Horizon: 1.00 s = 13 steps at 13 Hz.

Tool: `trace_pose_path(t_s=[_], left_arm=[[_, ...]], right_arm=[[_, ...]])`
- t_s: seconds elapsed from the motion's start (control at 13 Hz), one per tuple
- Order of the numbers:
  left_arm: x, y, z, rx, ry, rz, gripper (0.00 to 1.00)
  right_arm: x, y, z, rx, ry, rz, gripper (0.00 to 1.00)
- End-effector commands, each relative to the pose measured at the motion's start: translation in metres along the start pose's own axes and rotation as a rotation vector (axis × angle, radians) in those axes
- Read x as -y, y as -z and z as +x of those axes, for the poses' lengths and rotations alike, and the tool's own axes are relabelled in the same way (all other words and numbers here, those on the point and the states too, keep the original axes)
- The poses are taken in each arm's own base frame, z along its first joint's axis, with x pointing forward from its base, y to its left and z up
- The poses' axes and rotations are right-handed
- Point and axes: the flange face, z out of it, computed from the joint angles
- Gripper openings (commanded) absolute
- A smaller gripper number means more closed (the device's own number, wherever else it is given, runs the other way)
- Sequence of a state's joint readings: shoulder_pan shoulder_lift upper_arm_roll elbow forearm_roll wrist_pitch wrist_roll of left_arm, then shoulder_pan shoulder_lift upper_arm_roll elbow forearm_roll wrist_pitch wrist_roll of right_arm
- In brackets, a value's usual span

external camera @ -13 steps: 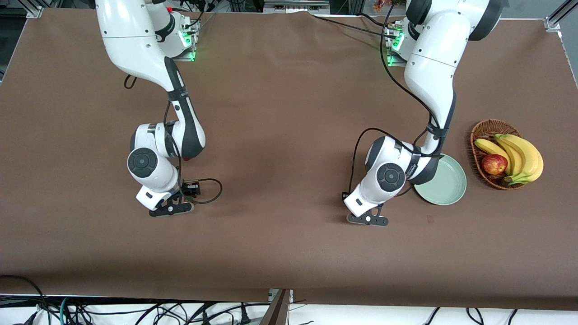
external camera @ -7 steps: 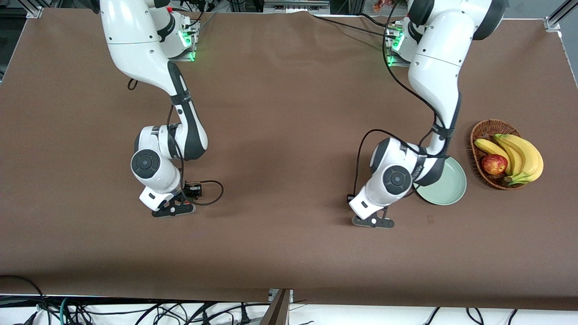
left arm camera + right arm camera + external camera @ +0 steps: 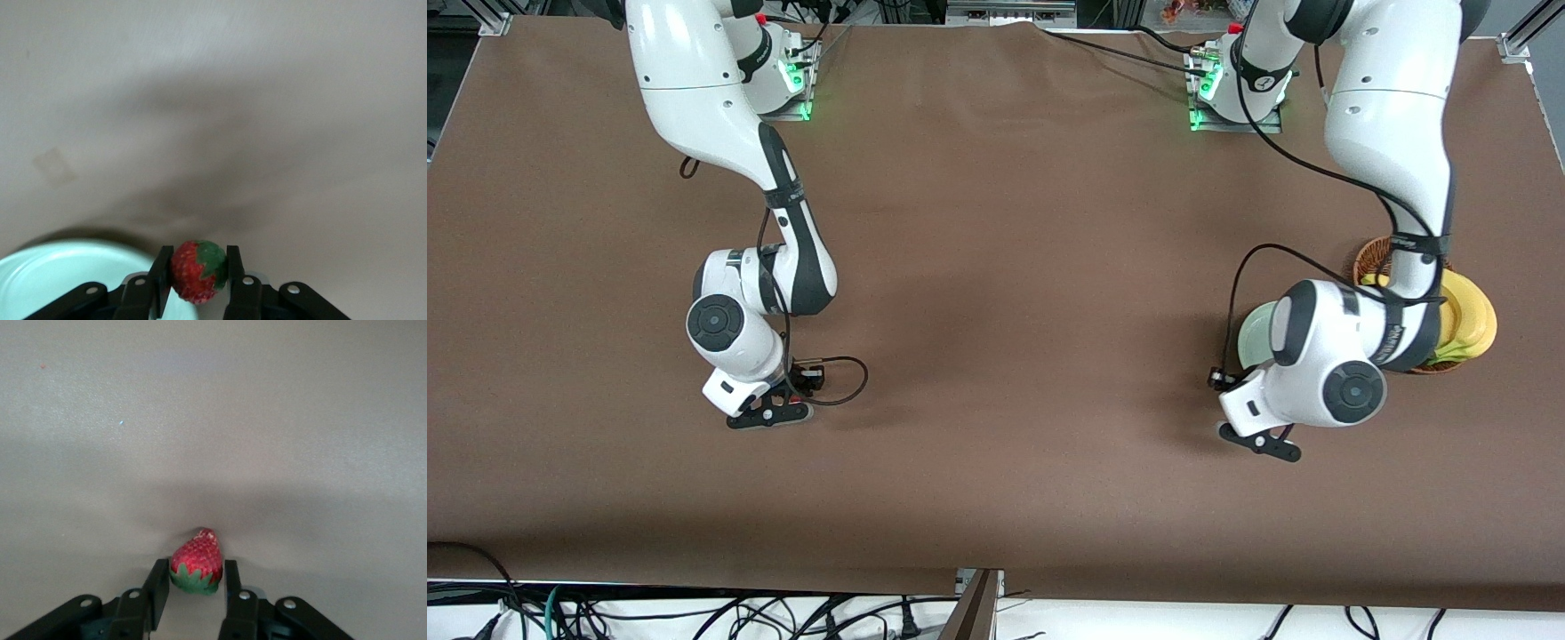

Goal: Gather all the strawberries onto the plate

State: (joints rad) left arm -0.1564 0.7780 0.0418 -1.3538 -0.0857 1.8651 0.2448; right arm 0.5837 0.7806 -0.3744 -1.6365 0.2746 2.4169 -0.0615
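Left gripper (image 3: 195, 275) pinches a strawberry (image 3: 195, 271), hanging just over the plate's (image 3: 60, 277) rim. Right gripper (image 3: 194, 585) brackets another strawberry (image 3: 197, 563) on the table, tip pointing away; whether it's gripped, I cannot tell.

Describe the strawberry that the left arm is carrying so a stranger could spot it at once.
Start at the pale mint-green round plate toward the left arm's end of the table. Above its edge hangs the left gripper, its black jaws shut on a small red strawberry with a green leafy cap. It is the berry held up in the air.
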Motion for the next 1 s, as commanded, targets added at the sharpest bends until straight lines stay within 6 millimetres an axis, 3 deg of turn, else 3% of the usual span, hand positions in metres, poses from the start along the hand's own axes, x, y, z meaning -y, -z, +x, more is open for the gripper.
trace_pose_path(t_s=[0.0, 0.08, 0.54, 0.61, 0.84, 0.92], left_arm=[[0.041, -0.011, -0.026, 0.082, -0.073, -0.052, 0.09], [0.055, -0.018, -0.036, 0.122, -0.106, -0.080, 0.09], [0.085, -0.043, -0.071, 0.295, -0.078, -0.143, 0.12], [0.093, -0.050, -0.076, 0.305, -0.063, -0.153, 0.20], [0.108, -0.059, -0.081, 0.312, -0.041, -0.161, 0.30], [0.110, -0.057, -0.080, 0.314, -0.038, -0.138, 0.48]], right_arm=[[-0.001, 0.002, 0.004, -0.011, 0.007, 0.022, 0.31], [0.002, 0.004, 0.005, -0.012, 0.008, 0.025, 0.31], [0.020, 0.025, 0.013, 0.020, -0.001, 0.053, 0.31], [0.029, 0.033, 0.016, 0.035, -0.010, 0.061, 0.31], [0.065, 0.053, 0.018, 0.083, -0.078, 0.069, 0.31], [0.076, 0.057, 0.017, 0.090, -0.104, 0.071, 0.31]])
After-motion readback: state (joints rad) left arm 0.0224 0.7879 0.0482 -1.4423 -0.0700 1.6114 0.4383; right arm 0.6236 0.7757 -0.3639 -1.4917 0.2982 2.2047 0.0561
